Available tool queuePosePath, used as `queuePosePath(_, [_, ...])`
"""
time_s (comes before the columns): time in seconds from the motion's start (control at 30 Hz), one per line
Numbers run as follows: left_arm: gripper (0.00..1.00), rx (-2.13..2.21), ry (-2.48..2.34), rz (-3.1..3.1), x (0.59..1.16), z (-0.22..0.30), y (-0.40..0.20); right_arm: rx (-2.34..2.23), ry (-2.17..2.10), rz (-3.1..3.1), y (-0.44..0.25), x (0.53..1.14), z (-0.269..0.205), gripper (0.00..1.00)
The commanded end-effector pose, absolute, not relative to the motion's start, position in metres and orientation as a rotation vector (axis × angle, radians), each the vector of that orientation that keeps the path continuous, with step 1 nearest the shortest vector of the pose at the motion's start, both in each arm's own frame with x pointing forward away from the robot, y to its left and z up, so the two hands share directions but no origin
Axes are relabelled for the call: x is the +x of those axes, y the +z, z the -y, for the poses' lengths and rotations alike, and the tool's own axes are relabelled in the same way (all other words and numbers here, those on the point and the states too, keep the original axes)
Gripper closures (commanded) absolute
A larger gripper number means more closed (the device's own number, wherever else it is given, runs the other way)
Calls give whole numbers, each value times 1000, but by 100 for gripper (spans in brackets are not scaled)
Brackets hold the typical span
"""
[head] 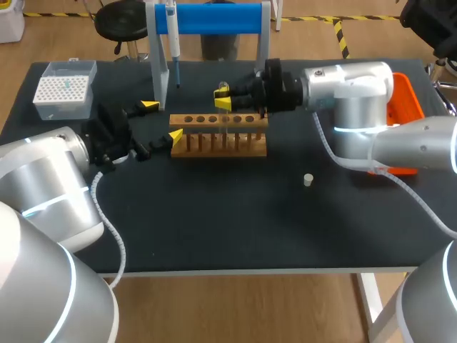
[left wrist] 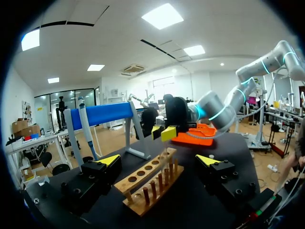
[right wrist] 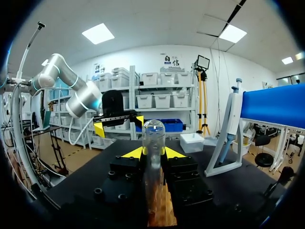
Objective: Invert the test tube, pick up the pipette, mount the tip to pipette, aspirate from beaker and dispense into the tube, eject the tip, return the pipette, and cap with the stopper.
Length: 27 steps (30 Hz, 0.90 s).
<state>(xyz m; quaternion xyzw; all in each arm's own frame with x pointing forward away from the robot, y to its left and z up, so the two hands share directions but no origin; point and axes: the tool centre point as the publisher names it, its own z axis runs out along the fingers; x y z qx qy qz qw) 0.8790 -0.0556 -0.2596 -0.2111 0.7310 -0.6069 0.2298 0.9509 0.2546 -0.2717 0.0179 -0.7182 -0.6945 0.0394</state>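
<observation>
On the dark table (head: 235, 229), the right gripper (head: 223, 98) clamps the test tube (right wrist: 153, 143) above the wooden rack (head: 221, 139), closed end seemingly up. The left gripper (head: 161, 120) is spread wide around the rack's left end. Best to rotate slowly, clear of the rack.

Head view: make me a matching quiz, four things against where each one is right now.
Things:
1. test tube
2. pipette
3. stopper
4. tip box

Places:
A. hanging on the blue stand
B. far left corner of the table
C. gripped in the right tool, above the rack
D. loose on the bare table, right of the rack

Pairs: 1-C, 2-A, 3-D, 4-B
</observation>
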Motion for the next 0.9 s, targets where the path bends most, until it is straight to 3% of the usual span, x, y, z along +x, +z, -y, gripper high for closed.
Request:
queuePosePath(0.03, [0, -585, -1665, -2008, 878, 57, -259, 48, -2130, 2213, -265, 947, -253, 100])
queuePosePath(0.9, [0, -585, -1665, -2008, 878, 57, -259, 93, -2177, 2228, -221, 940, -246, 100])
